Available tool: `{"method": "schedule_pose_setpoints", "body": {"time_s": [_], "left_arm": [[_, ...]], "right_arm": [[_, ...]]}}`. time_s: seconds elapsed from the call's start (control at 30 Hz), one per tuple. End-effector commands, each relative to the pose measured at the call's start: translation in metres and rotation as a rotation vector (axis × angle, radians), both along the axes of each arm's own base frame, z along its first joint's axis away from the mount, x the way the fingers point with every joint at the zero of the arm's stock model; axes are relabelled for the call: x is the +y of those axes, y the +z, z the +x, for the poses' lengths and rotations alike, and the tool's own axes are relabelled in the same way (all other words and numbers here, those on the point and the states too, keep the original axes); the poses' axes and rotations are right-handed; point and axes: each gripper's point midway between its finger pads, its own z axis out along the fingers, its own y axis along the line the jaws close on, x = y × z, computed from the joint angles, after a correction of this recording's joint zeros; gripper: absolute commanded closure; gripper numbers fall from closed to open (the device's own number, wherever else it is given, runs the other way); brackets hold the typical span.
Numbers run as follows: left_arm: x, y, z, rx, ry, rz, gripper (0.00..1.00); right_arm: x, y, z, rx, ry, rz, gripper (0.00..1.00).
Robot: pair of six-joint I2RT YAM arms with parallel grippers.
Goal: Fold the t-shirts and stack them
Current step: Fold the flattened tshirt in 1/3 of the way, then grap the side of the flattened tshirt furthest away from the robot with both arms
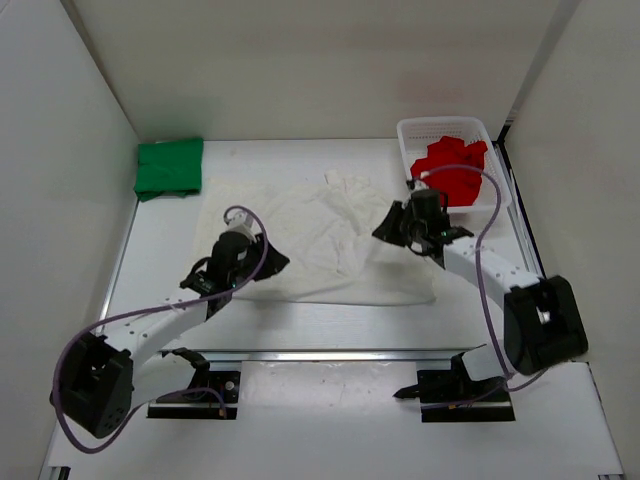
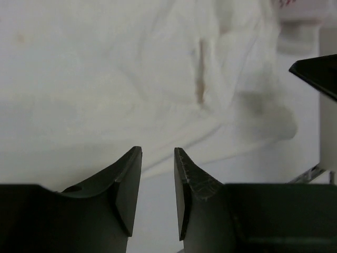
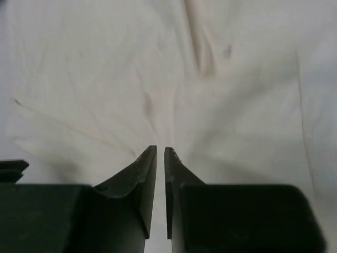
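The white t-shirt lies spread over the middle of the table. It is thin soft cloth, creased throughout, with an irregular outline and a roughly straight near hem. The green t-shirt sits at the far left corner as a compact folded rectangle, near the white one's left sleeve. The red t-shirt is bunched inside the white mesh plastic basket at the far right. A strip of bare table runs between the near hem and the arm bases. The left pincer sits at the white t-shirt's near-left edge. Its dark, curved fingers stand slightly apart with nothing between them, and smooth table shows in the gap. The right pincer is over the shirt's right side, beside the basket. Its fingers are almost together and the cloth lies spread out below the tips, so it grips nothing.
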Motion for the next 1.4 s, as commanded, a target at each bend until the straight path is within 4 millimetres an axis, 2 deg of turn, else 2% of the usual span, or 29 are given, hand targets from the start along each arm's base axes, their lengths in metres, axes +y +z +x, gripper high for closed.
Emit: {"method": "schedule_pose_setpoints", "body": {"time_s": [0.0, 0.03, 0.07, 0.1, 0.13, 0.17, 0.23, 0.27, 0.3, 0.33, 0.37, 0.4, 0.43, 0.47, 0.5, 0.53, 0.6, 0.63, 0.67, 0.7, 0.73, 0.77, 0.87, 0.93, 1.03, 1.1, 1.23, 1.27, 1.37], "left_arm": [[0.017, 0.041, 0.049, -0.086, 0.062, -0.003, 0.58], [0.017, 0.036, 0.054, -0.060, 0.056, -0.004, 0.58], [0.024, 0.043, 0.065, -0.061, 0.074, -0.032, 0.58], [0.031, 0.046, 0.078, -0.062, 0.106, -0.050, 0.58], [0.036, 0.046, 0.084, -0.059, 0.126, -0.052, 0.58], [0.044, 0.051, 0.093, -0.067, 0.156, -0.057, 0.59], [0.051, 0.060, 0.110, -0.079, 0.186, -0.061, 0.58], [0.060, 0.056, 0.117, -0.068, 0.212, -0.049, 0.59], [0.070, 0.060, 0.124, -0.072, 0.237, -0.049, 0.58], [0.070, 0.065, 0.131, -0.081, 0.235, -0.046, 0.58], [0.079, 0.062, 0.137, -0.077, 0.264, -0.028, 0.58], [0.090, 0.066, 0.145, -0.088, 0.289, -0.018, 0.59], [0.098, 0.067, 0.153, -0.092, 0.306, -0.008, 0.58], [0.104, 0.058, 0.155, -0.051, 0.318, 0.008, 0.58], [0.110, 0.058, 0.159, -0.055, 0.333, 0.012, 0.58], [0.114, 0.056, 0.162, -0.047, 0.341, 0.007, 0.58], [0.117, 0.053, 0.165, -0.041, 0.351, 0.005, 0.59], [0.117, 0.047, 0.164, -0.031, 0.345, 0.016, 0.59], [0.112, 0.046, 0.165, -0.032, 0.338, 0.023, 0.59], [0.112, 0.047, 0.166, -0.034, 0.338, 0.029, 0.58], [0.113, 0.044, 0.166, -0.031, 0.339, 0.033, 0.59], [0.110, 0.042, 0.166, -0.021, 0.331, 0.029, 0.58], [0.113, 0.042, 0.167, -0.016, 0.343, 0.026, 0.59], [0.114, 0.042, 0.167, -0.016, 0.347, 0.034, 0.58], [0.114, 0.049, 0.171, -0.033, 0.343, 0.031, 0.59], [0.116, 0.051, 0.172, -0.037, 0.348, 0.019, 0.59], [0.113, 0.052, 0.170, -0.033, 0.333, 0.016, 0.59], [0.119, 0.051, 0.171, -0.037, 0.345, 0.021, 0.58], [0.119, 0.051, 0.172, -0.039, 0.351, 0.011, 0.59]], "right_arm": [[0.006, 0.026, 0.067, -0.109, 0.031, -0.008, 0.91], [0.009, 0.048, 0.091, -0.170, 0.040, -0.012, 0.97], [0.015, 0.046, 0.114, -0.161, 0.050, -0.019, 1.00], [0.013, 0.027, 0.128, -0.114, 0.049, -0.048, 0.99], [0.014, 0.051, 0.155, -0.184, 0.046, -0.055, 0.99], [0.014, 0.022, 0.162, -0.118, 0.052, -0.082, 0.96], [0.008, 0.017, 0.209, -0.113, 0.036, -0.104, 0.90], [0.003, 0.028, 0.226, -0.130, 0.016, -0.110, 0.85], [0.005, 0.004, 0.229, -0.072, 0.028, -0.121, 0.79], [0.004, 0.002, 0.247, -0.082, 0.022, -0.127, 0.78], [0.002, 0.008, 0.259, -0.085, -0.001, -0.139, 0.73], [0.002, 0.001, 0.266, -0.063, 0.000, -0.157, 0.71], [-0.006, -0.024, 0.267, -0.004, -0.022, -0.191, 0.71], [-0.003, -0.026, 0.277, -0.016, -0.021, -0.206, 0.70], [-0.002, -0.014, 0.285, -0.037, -0.033, -0.218, 0.69], [-0.006, -0.036, 0.283, 0.014, -0.034, -0.228, 0.67], [-0.006, -0.026, 0.299, -0.012, -0.050, -0.229, 0.68], [-0.006, -0.030, 0.302, 0.006, -0.056, -0.227, 0.67], [-0.005, -0.052, 0.300, 0.049, -0.042, -0.226, 0.66], [-0.006, -0.038, 0.310, 0.014, -0.052, -0.216, 0.65], [-0.002, -0.038, 0.313, 0.016, -0.051, -0.210, 0.66], [-0.004, -0.053, 0.311, 0.050, -0.051, -0.218, 0.65], [-0.002, -0.058, 0.313, 0.062, -0.061, -0.206, 0.66], [-0.004, -0.071, 0.307, 0.094, -0.065, -0.226, 0.67], [-0.003, -0.069, 0.304, 0.100, -0.077, -0.250, 0.70], [-0.004, -0.066, 0.303, 0.090, -0.089, -0.305, 0.66], [-0.009, -0.064, 0.300, 0.100, -0.106, -0.327, 0.64], [-0.013, -0.060, 0.301, 0.097, -0.104, -0.322, 0.64], [0.000, -0.068, 0.295, 0.116, -0.069, -0.294, 0.69]]}}
